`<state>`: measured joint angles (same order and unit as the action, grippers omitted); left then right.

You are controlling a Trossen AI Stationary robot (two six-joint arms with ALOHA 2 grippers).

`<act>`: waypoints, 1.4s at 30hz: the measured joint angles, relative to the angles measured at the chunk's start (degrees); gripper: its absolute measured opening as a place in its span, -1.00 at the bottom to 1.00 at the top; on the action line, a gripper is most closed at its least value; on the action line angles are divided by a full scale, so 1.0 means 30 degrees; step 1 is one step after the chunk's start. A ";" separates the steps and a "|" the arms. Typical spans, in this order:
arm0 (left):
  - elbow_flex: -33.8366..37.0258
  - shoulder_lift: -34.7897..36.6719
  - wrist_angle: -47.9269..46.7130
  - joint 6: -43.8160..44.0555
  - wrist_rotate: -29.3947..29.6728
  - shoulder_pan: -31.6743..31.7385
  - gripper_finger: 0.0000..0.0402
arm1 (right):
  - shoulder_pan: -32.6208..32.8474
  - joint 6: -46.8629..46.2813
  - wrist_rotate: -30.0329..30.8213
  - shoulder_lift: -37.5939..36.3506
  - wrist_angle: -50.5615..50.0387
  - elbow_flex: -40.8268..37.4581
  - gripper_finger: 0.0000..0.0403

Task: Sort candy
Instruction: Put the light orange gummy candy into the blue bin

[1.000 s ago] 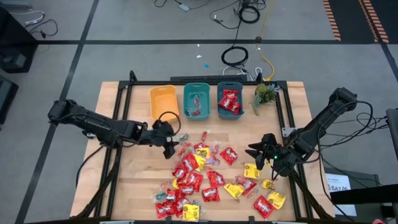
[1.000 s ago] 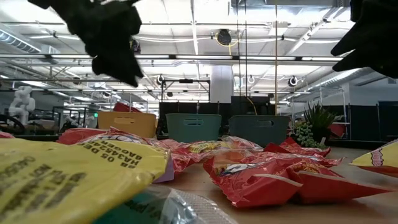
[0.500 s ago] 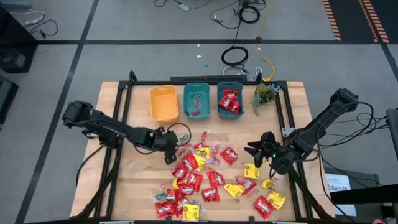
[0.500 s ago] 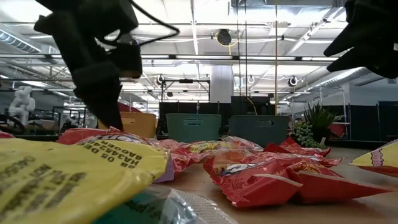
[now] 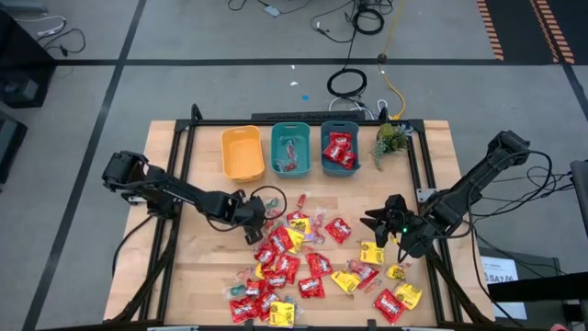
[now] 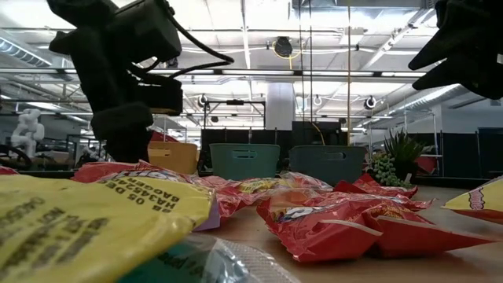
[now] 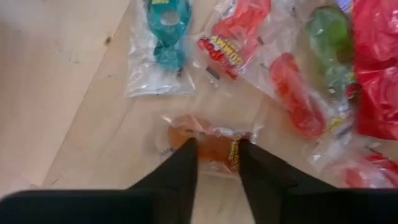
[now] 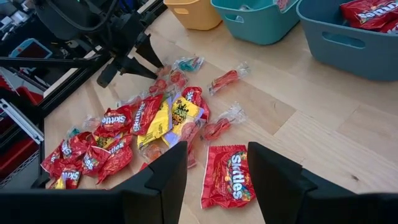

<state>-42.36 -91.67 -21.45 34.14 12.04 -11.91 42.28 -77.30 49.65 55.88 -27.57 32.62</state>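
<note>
The candy [image 5: 294,262] lies spread over the table's near middle: red packets, yellow packets and small clear-wrapped pieces. My left gripper [image 5: 251,227] is down at the pile's far left edge, closing on a small orange clear-wrapped piece [image 7: 214,152]; the low view shows it dark at the left [image 6: 126,149]. My right gripper [image 5: 390,225] hovers open above the pile's right side, over a red packet [image 8: 227,177], with nothing between its fingers [image 8: 168,180]. My left gripper has the orange piece's middle [image 7: 211,144] between its two fingertips [image 7: 185,167], which are still apart. The fingers come from above, slanting down. The piece lies flat on the wood, and its clear wrapper spreads out beyond both fingers.
Three bins stand in a row at the far edge: yellow [image 5: 243,153], teal [image 5: 290,150] holding small pieces, blue-teal [image 5: 339,147] holding red packets. A small green plant [image 5: 390,140] stands right of them. Bare wood [image 5: 207,267] lies left of the pile.
My left gripper has come down from above the table onto the pile's far left edge and a little toward the near edge, its arm stretching farther in. Its fingers now stand on the orange piece. The right arm has kept still.
</note>
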 joint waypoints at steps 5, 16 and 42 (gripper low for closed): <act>-0.0672 0.0417 -0.0241 0.0010 -0.0366 -0.0003 -0.76 | 0.0000 0.0169 0.0000 0.0000 -0.0033 0.0000 -0.21; -0.3768 0.0834 -0.2696 0.0010 -0.0161 0.0032 -0.96 | 0.0000 0.0510 -0.0047 0.0000 -0.0024 0.0000 -0.21; -0.8747 0.0188 0.0661 -0.7727 -0.8360 1.2570 -0.76 | 0.0000 -0.1484 -0.0168 0.0006 0.0890 0.0000 -0.21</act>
<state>-68.60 -91.10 -19.46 10.96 -13.04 25.80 42.28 -81.75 49.15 55.90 -24.90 32.62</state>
